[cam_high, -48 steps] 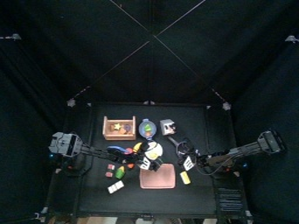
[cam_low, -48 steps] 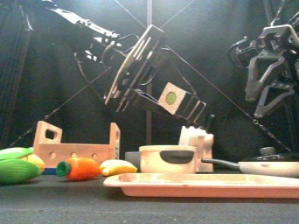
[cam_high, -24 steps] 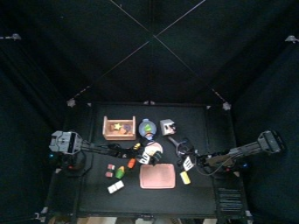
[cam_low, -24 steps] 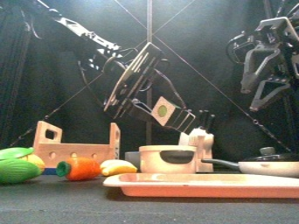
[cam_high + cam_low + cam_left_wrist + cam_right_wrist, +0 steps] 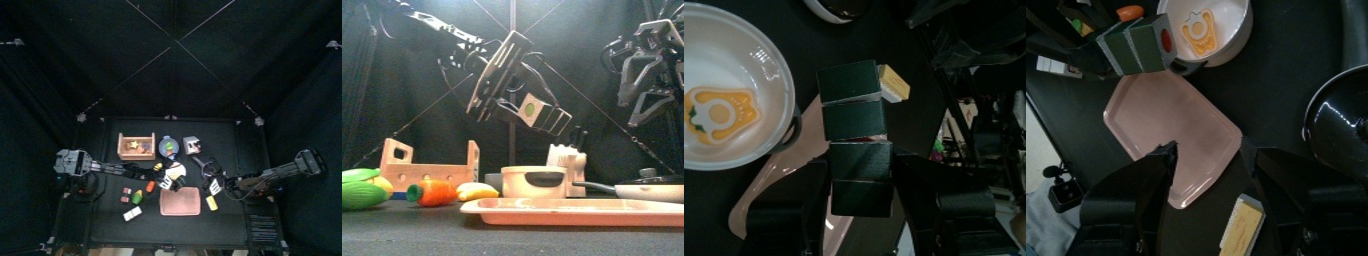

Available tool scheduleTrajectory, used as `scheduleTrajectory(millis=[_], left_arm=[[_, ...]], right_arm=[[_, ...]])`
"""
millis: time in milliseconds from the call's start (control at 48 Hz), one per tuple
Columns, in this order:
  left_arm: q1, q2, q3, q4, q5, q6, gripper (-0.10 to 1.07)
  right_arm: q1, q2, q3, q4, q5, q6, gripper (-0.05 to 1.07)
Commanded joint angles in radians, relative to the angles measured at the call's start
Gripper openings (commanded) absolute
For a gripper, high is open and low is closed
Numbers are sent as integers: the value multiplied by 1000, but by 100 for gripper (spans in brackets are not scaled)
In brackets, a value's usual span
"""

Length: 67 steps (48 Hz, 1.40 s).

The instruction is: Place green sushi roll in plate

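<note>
The left pincer (image 5: 859, 150) is closed on the green sushi roll (image 5: 858, 135), holding it in the air above the plate (image 5: 569, 209) and beside the white dish (image 5: 731, 95). The right pincer (image 5: 1213, 165) is open, holds nothing, and hangs to the right of the plate.

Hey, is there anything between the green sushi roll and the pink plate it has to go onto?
Nothing visible does. The left gripper appears to hold the green sushi roll in the air, above the edge of the plate next to the white dish. The plate's surface looks bare.
</note>
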Motion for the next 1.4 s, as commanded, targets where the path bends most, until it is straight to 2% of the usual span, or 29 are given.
scheduleTrajectory(millis=[0, 125, 271, 458, 562, 667, 792, 875, 958, 1083, 1250, 1375], left_arm=[[18, -17, -61, 23, 28, 3, 63], [51, -8, -89, 28, 109, 0, 63], [57, 3, -109, 44, 173, -15, 63], [66, -26, -137, 147, 181, -81, 62], [77, -31, -161, 230, 242, -164, 61], [75, -8, -196, 380, 356, -305, 60], [46, 28, -284, 692, 574, -595, 58], [-18, 49, -345, 920, 727, -790, 58], [-84, 71, -396, 1039, 841, -904, 58], [-147, 104, -459, 1032, 937, -963, 58], [-196, 207, -545, 965, 1008, -1009, 58], [-230, 288, -617, 965, 1101, -1048, 58]], right_arm=[[-2, -8, -25, 2, -3, 2, 88], [-2, -6, -25, 3, -3, 3, 88], [-2, -6, -25, 6, -5, 2, 88], [0, -5, -31, 8, -3, 3, 88], [0, -3, -34, 9, -3, 3, 88], [-2, -3, -34, 8, -5, 2, 88], [-3, -3, -34, 6, -5, 0, 88], [-3, -3, -34, 5, -3, 0, 88], [-3, -3, -32, 5, -5, -2, 88], [-3, -3, -32, 5, -5, -2, 88], [-3, -2, -28, 6, -5, -2, 88], [-3, -11, -23, 8, -3, -3, 88]])
